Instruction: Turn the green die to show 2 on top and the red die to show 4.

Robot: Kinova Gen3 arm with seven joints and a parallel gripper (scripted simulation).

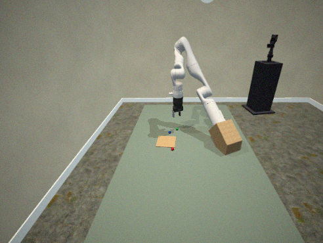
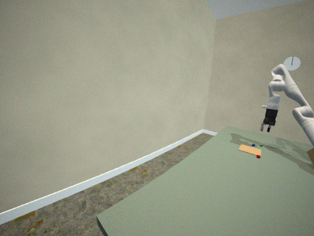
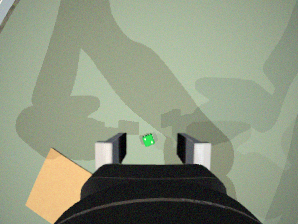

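Open hand (image 1: 176, 115) (image 2: 265, 129) (image 3: 151, 143) hovers above the green die (image 1: 176, 129) (image 2: 261, 145) (image 3: 148, 140).

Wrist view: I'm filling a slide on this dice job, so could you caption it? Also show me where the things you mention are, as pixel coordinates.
Open gripper (image 1: 176, 114) (image 2: 265, 129) (image 3: 151, 143) above the green die (image 1: 176, 129) (image 2: 261, 145) (image 3: 148, 140), mat (image 1: 166, 141) (image 2: 249, 150) (image 3: 56, 186) at lower left.

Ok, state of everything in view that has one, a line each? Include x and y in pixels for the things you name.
Gripper (image 1: 176, 115) (image 2: 265, 129) (image 3: 151, 143): open, raised above the table
Green die (image 1: 176, 129) (image 2: 261, 145) (image 3: 148, 140): on table, off the mat
Blue die (image 1: 169, 132) (image 2: 253, 145): on table, off the mat
Red die (image 1: 172, 149) (image 2: 258, 156): at mat's edge; fully on it or not, cannot tell
Mat (image 1: 166, 141) (image 2: 249, 150) (image 3: 57, 185): flat
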